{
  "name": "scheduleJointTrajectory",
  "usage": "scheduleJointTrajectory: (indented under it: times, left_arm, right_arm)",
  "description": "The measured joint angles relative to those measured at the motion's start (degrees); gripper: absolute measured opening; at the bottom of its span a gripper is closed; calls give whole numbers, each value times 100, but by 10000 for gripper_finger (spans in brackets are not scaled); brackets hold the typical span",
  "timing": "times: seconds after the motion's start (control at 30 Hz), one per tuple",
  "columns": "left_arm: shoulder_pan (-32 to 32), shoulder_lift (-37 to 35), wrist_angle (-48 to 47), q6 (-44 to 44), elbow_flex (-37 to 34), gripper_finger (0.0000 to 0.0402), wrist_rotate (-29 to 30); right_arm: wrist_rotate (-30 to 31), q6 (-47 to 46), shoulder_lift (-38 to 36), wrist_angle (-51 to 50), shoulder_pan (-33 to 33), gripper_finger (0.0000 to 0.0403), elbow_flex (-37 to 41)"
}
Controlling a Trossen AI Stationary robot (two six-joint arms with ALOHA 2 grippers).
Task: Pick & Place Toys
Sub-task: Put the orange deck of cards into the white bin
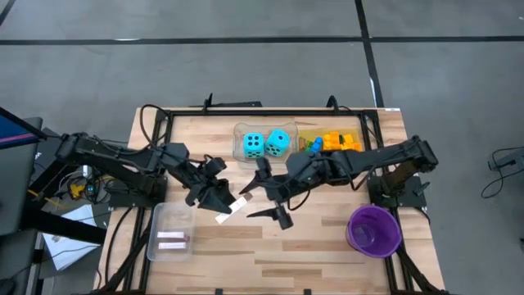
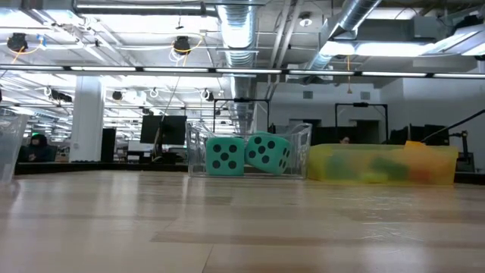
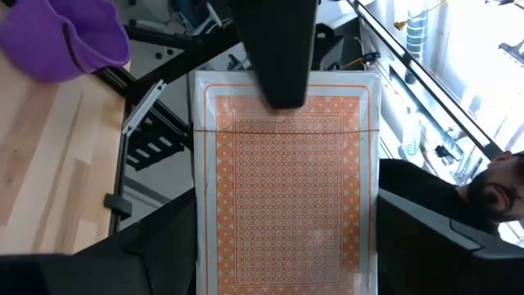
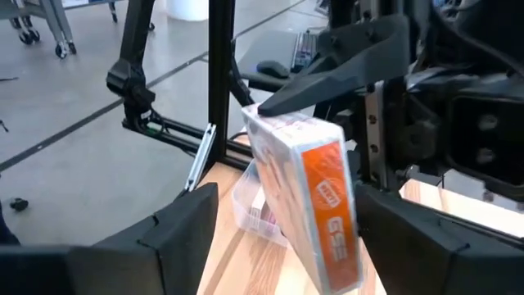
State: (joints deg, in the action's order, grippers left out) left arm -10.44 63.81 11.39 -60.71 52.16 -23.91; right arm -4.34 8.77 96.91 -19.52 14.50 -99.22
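Observation:
Above the table's middle, my left gripper (image 1: 219, 201) is shut on a white card pack with an orange pattern (image 1: 232, 207). My right gripper (image 1: 270, 199) is open, its fingers (image 4: 176, 233) standing on either side of the pack's free end (image 4: 315, 205). One right finger (image 3: 282, 49) hangs over the pack's patterned face. Two turquoise dice (image 1: 266, 143) sit in a clear tray at the back. Coloured bricks (image 1: 336, 142) fill the yellow tray (image 2: 379, 163) beside it. Pink tiles (image 1: 173, 240) lie in a clear tray at the front left. My left gripper pinches the card pack by its two long edges (image 3: 201, 246), one finger on each side. The fingers come level from the table's left and lie along the pack. The pack sticks out ahead of them toward my right gripper, lifted clear of the table.
A purple bowl (image 1: 374, 229) stands at the front right. The front-left clear tray (image 1: 157, 233) lies under my left arm's reach. Bare wood (image 1: 270, 254) stretches along the near edge. A person shows beyond the table in the left wrist view.

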Motion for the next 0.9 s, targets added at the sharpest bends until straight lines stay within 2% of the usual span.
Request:
scheduleJointTrajectory:
  times: [0.1,0.2,0.57,0.8,0.9]
  left_arm:
    - [2,0,14,-1,0,303,-6]
    - [2,0,12,-1,0,303,-6]
    - [-6,0,49,-87,3,303,-80]
    - [-5,-1,25,15,7,323,-85]
    - [8,-2,-31,207,7,338,-316]
  right_arm:
    - [0,4,-16,41,0,268,-3]
    - [-2,21,-10,37,10,238,-3]
    - [-74,159,-10,207,-7,56,-2]
    - [-160,60,-10,198,-11,54,-2]
    - [-193,-245,-36,80,-7,54,-2]
